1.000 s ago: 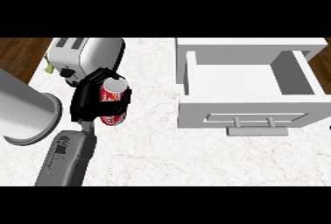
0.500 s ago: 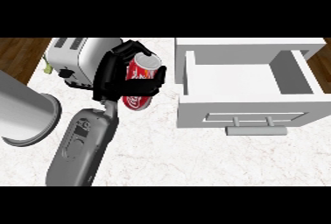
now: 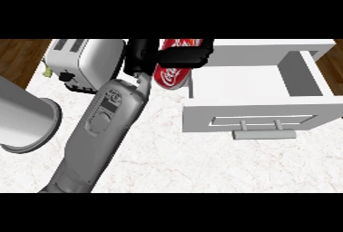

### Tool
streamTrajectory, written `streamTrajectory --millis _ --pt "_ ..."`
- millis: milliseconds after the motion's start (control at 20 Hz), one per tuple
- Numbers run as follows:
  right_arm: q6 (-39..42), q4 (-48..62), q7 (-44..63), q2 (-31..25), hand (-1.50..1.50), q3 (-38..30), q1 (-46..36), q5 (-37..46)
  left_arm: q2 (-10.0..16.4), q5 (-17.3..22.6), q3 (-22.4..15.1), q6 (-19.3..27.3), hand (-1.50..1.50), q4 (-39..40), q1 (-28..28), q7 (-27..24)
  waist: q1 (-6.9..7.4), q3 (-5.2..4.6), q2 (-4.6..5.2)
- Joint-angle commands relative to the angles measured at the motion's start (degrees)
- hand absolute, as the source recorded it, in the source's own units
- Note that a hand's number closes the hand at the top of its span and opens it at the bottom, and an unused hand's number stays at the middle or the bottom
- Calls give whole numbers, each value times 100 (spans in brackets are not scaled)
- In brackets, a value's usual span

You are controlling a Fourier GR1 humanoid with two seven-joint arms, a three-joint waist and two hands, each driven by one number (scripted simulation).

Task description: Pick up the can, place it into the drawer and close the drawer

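Ok, status: left hand (image 3: pixel 143 55) is wrapped round the can (image 3: pixel 173 76), fingers (image 3: pixel 185 57) across its upper body, so much of the label is hidden. Can is off the counter (image 3: pixel 201 167), hanging between the toaster (image 3: pixel 84 63) and the drawer (image 3: pixel 201 113). It sits right at the drawer's left wall, not yet over the cavity. It looks tilted, top toward the far edge; I read that as wrist angle from reaching across, not a slip. Drawer stands open with its handle (image 3: pixel 263 134) facing me, which I take as the reason the carry goes in over the side wall. Forearm (image 3: pixel 104 122) comes in from lower left, slanting up and right, with the wrist bent toward the drawer. Right hand isn't in shot. I judge we're mid-transfer. Next move needs more travel right so the can clears the wall before release; clipping that wall is the risk.
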Motion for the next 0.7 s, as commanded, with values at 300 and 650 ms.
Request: streamTrajectory --millis 300,650 --pt "-82 -264 266 50 -150 146 -108 -11 -3 694 -331 716 150 1748 -1792 20 -100 0 25" --pt "-26 227 121 -37 -150 73 -326 40 -4 1163 -536 990 150 2868 -2684 -163 -152 6 39"
